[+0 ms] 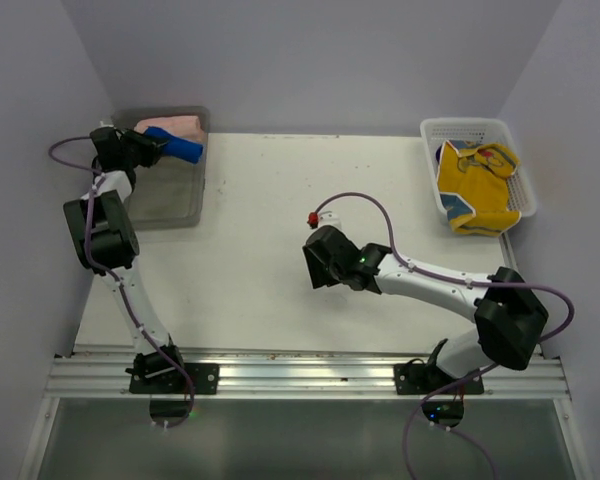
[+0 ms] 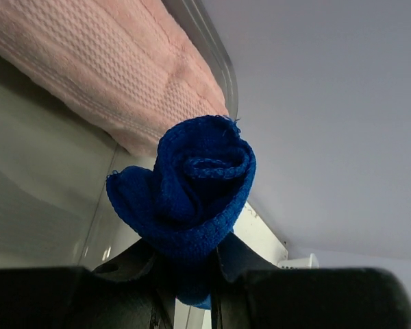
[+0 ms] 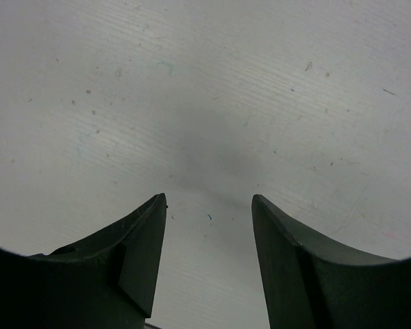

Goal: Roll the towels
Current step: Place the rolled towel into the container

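Note:
My left gripper [image 1: 152, 143] is shut on a rolled blue towel [image 1: 177, 144], holding it over the grey bin [image 1: 170, 200] at the back left. In the left wrist view the blue roll [image 2: 188, 188] faces the camera end-on, above my gripper [image 2: 192, 264]. A rolled pink towel [image 1: 175, 125] lies at the bin's far end and shows in the left wrist view [image 2: 109, 68]. My right gripper [image 1: 320, 265] is open and empty, low over the bare white table [image 3: 205, 103]; in its wrist view it [image 3: 209, 202] holds nothing.
A white basket [image 1: 460, 128] at the back right holds a yellow, blue-edged towel [image 1: 475, 185]. Grey walls enclose the table on three sides. A metal rail runs along the near edge.

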